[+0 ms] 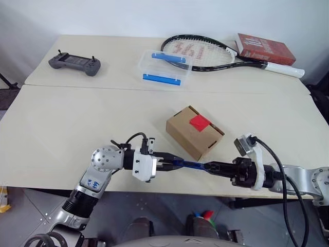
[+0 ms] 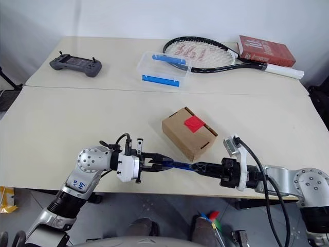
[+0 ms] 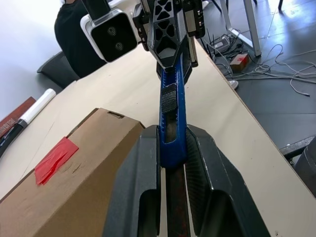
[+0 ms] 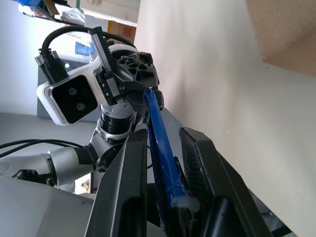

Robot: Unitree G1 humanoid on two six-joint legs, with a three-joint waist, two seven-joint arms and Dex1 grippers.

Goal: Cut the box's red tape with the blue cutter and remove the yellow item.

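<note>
Left eye view: blue cutter (image 1: 187, 164) clamped betw. left end effector (image 1: 165, 160) & right end effector (image 1: 209, 166), beside box (image 1: 194, 132).

— What lies at the far side of your table (image 1: 77, 118)?
— I see a grey handheld controller (image 1: 75, 63), a clear container (image 1: 164, 67) with blue clips, then a tennis racket (image 1: 216, 55) touching a red book (image 1: 265, 49).

Right claw (image 4: 165, 163): fingers closed on cutter (image 4: 160, 143)
Left claw (image 4: 143, 91): grips cutter's far end
Box (image 4: 286, 34): on counter (image 4: 212, 74)
</note>
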